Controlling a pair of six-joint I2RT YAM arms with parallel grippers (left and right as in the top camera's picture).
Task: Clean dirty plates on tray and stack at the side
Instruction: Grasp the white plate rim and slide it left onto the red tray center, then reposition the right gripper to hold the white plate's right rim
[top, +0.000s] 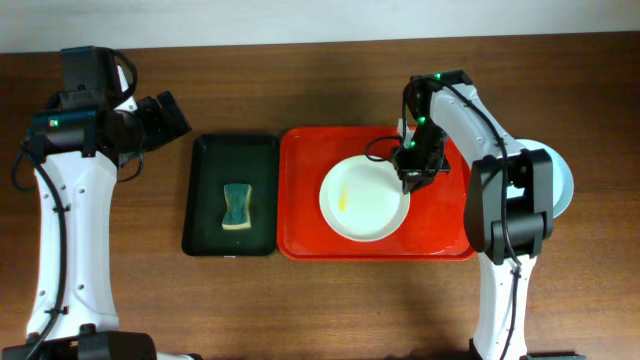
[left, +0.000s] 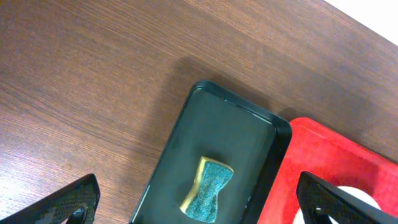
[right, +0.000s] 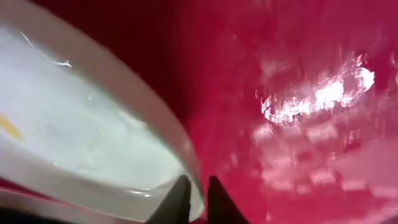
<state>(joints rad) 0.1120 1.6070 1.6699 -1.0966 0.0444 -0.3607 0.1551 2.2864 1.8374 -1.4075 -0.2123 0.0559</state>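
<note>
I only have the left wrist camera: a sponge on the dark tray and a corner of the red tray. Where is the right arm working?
Observer: The right gripper is down at the right rim of the white plate on the red tray. Its fingers appear to pinch that rim.
Operator: Is that plate dirty?
Observer: Yes, a yellow smear sits left of its centre.
Operator: Any plates off the tray?
Observer: One pale blue plate lies on the table right of the tray, partly hidden under the right arm.
</note>
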